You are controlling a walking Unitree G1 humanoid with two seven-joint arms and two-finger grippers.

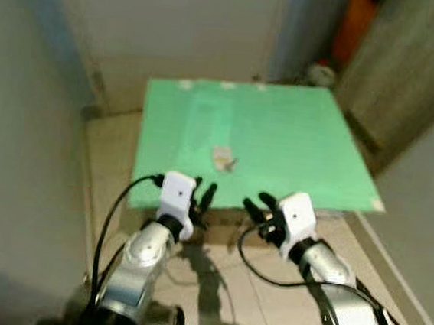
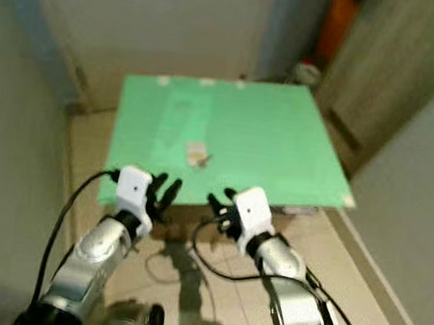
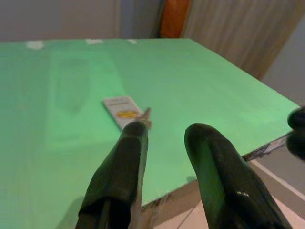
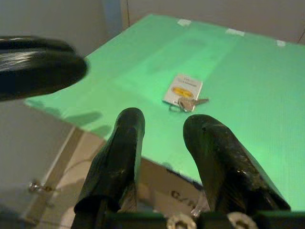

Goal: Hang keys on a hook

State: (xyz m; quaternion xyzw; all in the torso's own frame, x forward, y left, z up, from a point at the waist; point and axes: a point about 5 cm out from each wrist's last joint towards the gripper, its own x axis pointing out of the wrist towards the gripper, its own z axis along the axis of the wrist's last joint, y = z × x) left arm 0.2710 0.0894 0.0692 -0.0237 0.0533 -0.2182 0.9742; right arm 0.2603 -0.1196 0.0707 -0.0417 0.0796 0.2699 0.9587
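A green desk (image 1: pixel 296 139) stands on a tiled floor (image 1: pixel 213 277) in a narrow room. The keys (image 4: pixel 187 104) lie mid-desk beside a white tag (image 4: pixel 182 88) whose yellow label is unreadable. The left gripper (image 1: pixel 201 197) and right gripper (image 1: pixel 258 206) hover at the near edge, fingers parted, empty.

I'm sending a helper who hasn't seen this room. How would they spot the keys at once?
Look for the green board lying flat on a cardboard box ahead of the robot. The keys lie near its middle, towards the near edge, apart from both grippers. They are the only thing on the green: a small metal bunch on a white tag with a yellow mark.
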